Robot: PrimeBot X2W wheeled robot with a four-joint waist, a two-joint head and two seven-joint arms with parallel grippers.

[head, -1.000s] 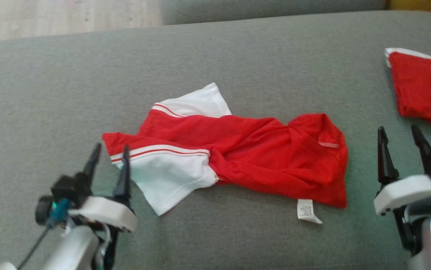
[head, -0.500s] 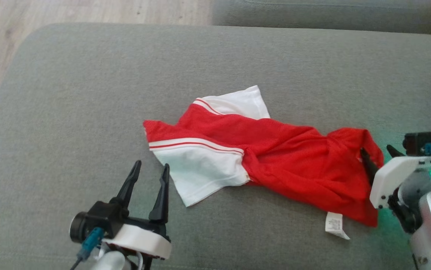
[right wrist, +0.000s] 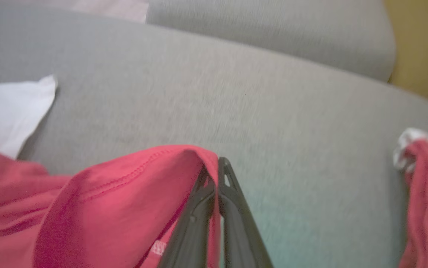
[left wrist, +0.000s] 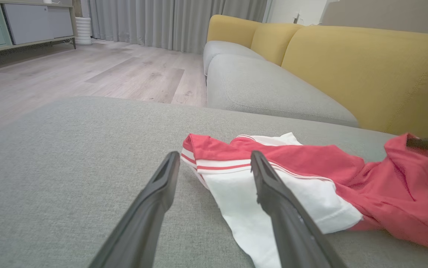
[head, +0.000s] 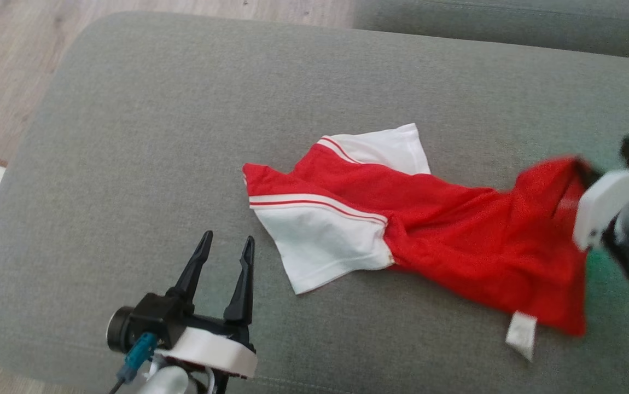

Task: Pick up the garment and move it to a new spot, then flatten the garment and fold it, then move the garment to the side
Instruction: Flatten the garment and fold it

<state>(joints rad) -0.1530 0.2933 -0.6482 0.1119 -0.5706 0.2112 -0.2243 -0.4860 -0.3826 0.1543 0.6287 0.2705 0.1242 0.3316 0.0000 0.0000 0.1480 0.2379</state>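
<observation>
Garment (head: 456,246), red with white striped sleeves, lies crumpled across the middle and right of my head view on the grey sofa cushion (head: 183,137). My right gripper (right wrist: 217,175) is clamped on its red edge at the right, holding that corner raised off the cushion. My left gripper (head: 227,241), lower centre-left, has its fingers spread and empty, just beside the white sleeve. Another red cloth (right wrist: 426,186) lies at the right edge of my right wrist view.

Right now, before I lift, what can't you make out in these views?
Right wrist view: how much garment the right gripper pinches; the fold drapes over its fingers.
Head view: that gripper's fingertips, motion-blurred behind raised cloth.
Head view: care label print, blurred.
Right wrist view: second red cloth, cut by the right edge.
</observation>
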